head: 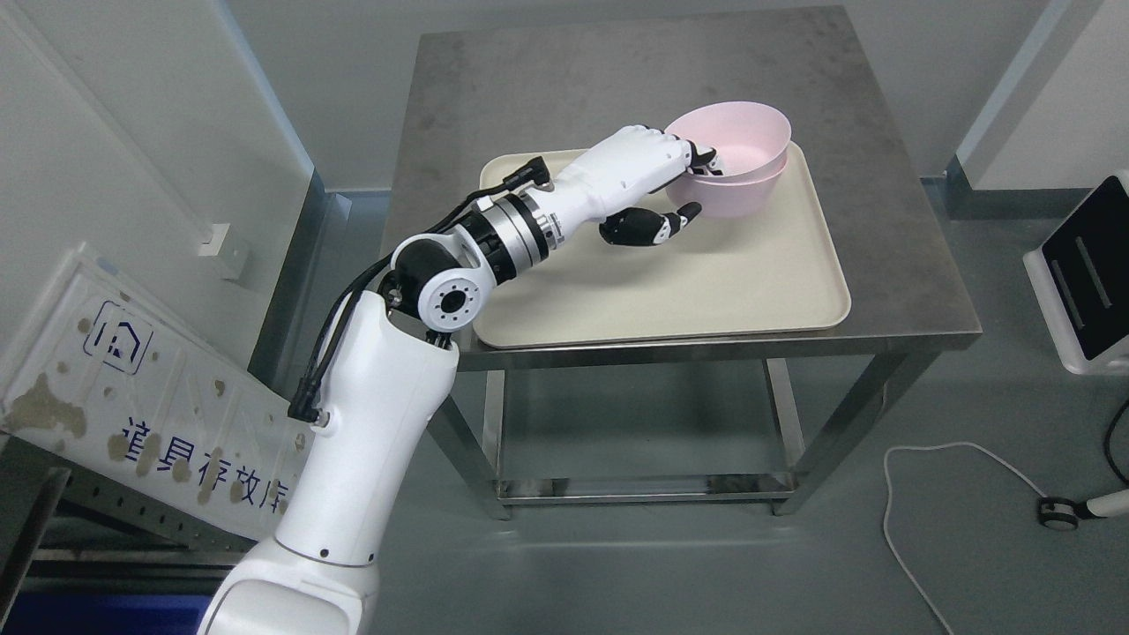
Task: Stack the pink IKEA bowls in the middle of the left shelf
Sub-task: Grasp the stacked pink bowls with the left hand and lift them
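At the far left a white panel (132, 397) with blue characters leans at an angle, its lower edge cut off by the robot's own arm and stained in patches. The left arm rises from the bottom edge and reaches across a steel table (882, 256) toward the right. Its left hand (657, 181) sits at the near rim of the pink bowls (736, 159): the fingers (706, 159) hook over the rim into the upper bowl while the thumb (661, 225) hangs below and apart, outside the wall. Whether the hand truly clamps the rim is hard to tell, since the palm hides the contact. Two bowls are nested, the upper one tilted, at the far right corner of a cream tray (706, 291). At the right edge a white device (1085, 273) is cut off, a cable (935, 494) on the floor below.
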You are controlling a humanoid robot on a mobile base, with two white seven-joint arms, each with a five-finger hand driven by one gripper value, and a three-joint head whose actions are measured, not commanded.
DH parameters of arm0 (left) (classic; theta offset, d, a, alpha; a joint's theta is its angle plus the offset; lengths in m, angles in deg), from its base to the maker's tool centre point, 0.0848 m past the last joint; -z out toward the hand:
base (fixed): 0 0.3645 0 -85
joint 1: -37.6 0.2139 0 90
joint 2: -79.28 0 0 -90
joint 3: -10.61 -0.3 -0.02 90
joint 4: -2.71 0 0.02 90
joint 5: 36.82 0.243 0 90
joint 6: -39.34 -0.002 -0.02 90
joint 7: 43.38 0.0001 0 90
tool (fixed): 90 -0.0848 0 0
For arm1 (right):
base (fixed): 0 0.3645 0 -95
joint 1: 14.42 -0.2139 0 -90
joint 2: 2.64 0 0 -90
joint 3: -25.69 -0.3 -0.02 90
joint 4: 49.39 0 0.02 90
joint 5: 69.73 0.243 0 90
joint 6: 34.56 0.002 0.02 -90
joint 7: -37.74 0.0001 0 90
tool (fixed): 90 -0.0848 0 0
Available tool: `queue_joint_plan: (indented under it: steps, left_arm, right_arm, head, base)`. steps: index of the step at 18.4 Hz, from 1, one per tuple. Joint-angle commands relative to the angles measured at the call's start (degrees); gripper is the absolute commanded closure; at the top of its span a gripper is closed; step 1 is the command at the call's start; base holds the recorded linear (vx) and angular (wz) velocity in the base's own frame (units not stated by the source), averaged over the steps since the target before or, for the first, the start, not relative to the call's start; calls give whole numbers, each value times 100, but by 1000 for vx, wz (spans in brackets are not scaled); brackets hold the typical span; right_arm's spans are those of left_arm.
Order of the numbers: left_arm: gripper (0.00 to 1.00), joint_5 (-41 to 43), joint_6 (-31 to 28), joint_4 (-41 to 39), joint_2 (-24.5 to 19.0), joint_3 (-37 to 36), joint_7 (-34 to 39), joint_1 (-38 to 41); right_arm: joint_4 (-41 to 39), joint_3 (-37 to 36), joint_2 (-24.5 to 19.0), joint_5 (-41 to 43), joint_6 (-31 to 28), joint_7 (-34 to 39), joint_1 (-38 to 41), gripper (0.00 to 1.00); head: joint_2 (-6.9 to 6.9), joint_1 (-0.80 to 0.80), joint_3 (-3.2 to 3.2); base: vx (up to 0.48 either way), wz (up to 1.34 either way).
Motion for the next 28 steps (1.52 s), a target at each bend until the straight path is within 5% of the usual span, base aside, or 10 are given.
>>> queue_joint_plan:
  steps: [1,28]
  left_arm:
    - [98,-215,175,-567,-99,1151,-24,175]
    - [98,-224,193,-735,-99,1336,12,360]
  right_arm:
    - [0,-61,100,-44,-1,4,0,0]
    - [0,-61,100,-44,-1,-4,0,0]
  head:
    - [0,0,0]
    - [0,0,0]
  base:
    - [0,0]
    - [0,0]
